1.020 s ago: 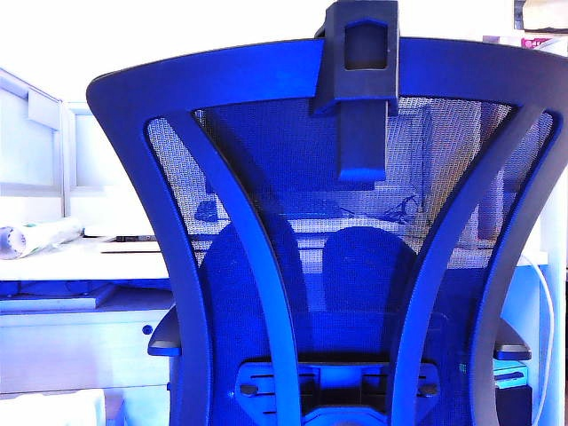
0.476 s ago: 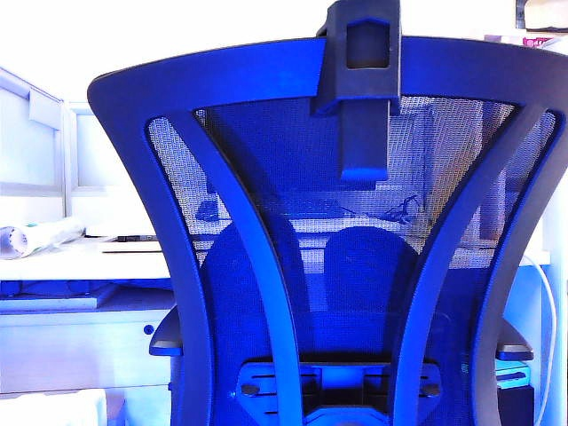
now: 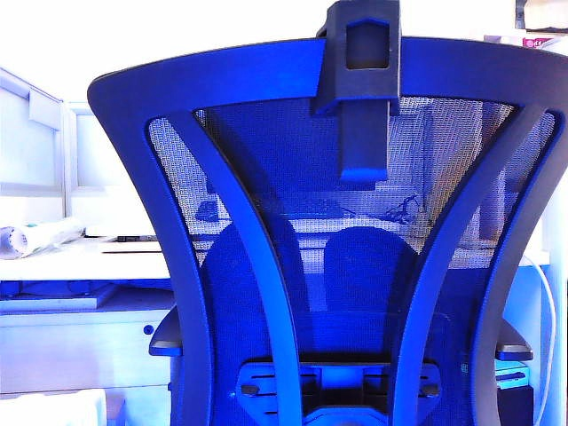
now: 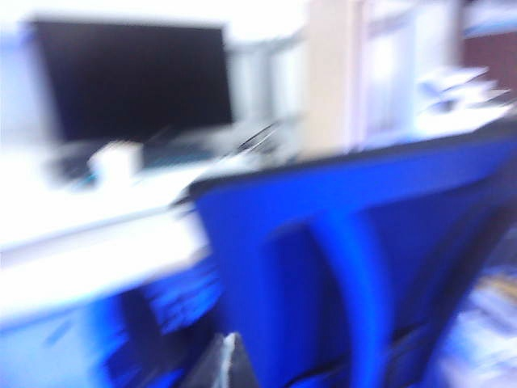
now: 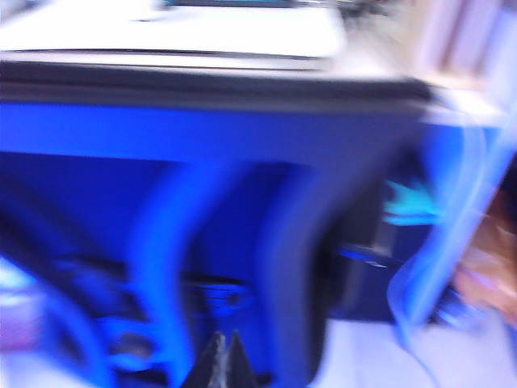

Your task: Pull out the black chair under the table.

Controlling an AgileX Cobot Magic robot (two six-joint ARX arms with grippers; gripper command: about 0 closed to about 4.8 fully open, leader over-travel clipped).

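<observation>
The black chair (image 3: 222, 71) fills the exterior view, its mesh back, curved ribs and headrest post (image 3: 359, 53) facing me. Behind it the white table (image 3: 80, 257) runs across. Neither gripper shows in the exterior view. In the blurred left wrist view my left gripper (image 4: 230, 349) is shut with nothing in it, just short of the chair (image 4: 363, 202) back, with the table (image 4: 81, 259) beyond. In the blurred right wrist view my right gripper (image 5: 224, 343) is shut and empty, close to the chair (image 5: 202, 137) ribs, under the table (image 5: 202, 32) edge.
A dark monitor (image 4: 129, 77) stands on the desk. A rolled pale bundle (image 3: 35, 238) lies on the desk at the left, above a pale drawer unit (image 3: 80, 355). A white cable (image 3: 548, 328) hangs at the right edge, beside the chair's armrest (image 3: 513, 348).
</observation>
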